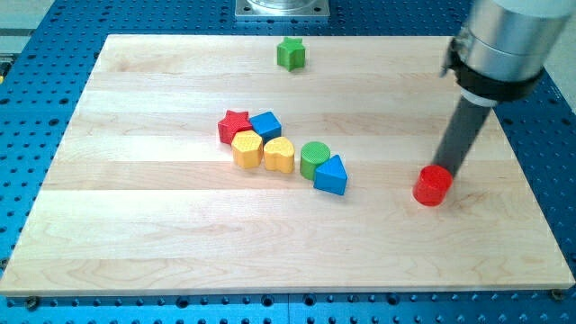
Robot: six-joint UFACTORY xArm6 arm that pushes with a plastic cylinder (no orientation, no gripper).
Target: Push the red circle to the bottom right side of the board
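Observation:
The red circle [432, 185] lies on the wooden board [162, 234] at the view's right, a little below the middle. My tip [447, 171] rests against the red circle's upper right edge; the dark rod rises from there toward the view's top right.
A cluster sits near the board's middle: a red star [234, 125], a blue cube [265, 125], a yellow hexagon [247, 148], a yellow heart-like block [279, 154], a green cylinder [314, 158] and a blue triangle [331, 175]. A green star [291, 54] lies near the top edge.

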